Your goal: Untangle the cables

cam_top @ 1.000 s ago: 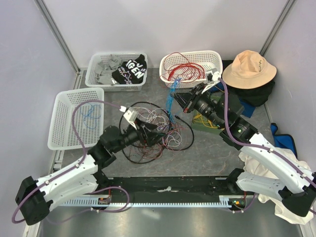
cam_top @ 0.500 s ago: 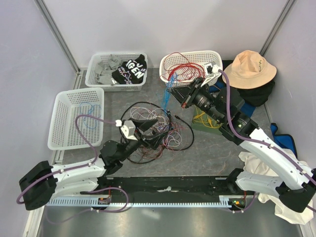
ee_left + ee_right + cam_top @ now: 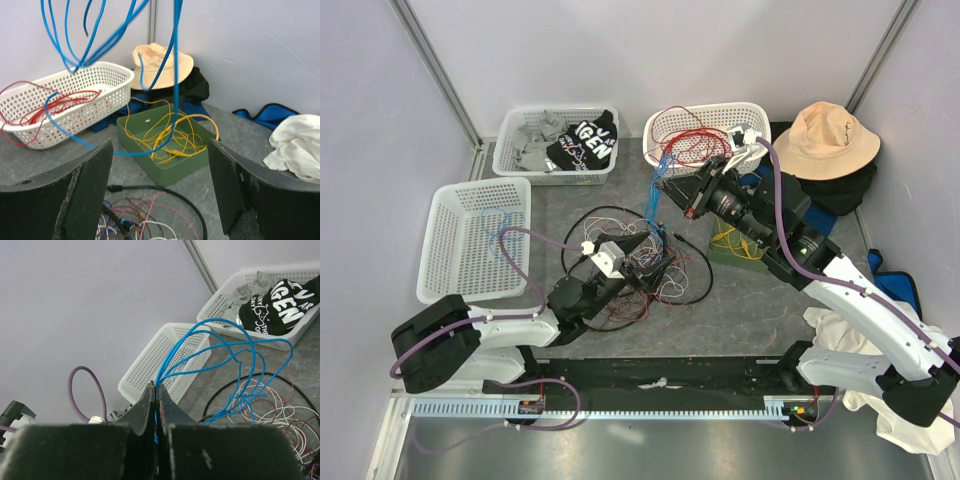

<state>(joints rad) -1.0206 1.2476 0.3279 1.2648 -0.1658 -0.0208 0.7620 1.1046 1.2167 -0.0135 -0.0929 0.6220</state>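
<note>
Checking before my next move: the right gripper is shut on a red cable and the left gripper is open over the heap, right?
Not red. The right wrist view shows the right gripper shut on a blue cable; the left gripper is open over the heap.

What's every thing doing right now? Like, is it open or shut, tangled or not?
left gripper: open, holding nothing.
right gripper: shut on the blue cable.
blue cable: lifted, hanging in loops.
heap of cables: tangled, lying on the table.
red cables: in the white basket, some spilling over its rim.
yellow cable: loosely coiled in the green tray.
hat: brim down on dark cloth.
</note>
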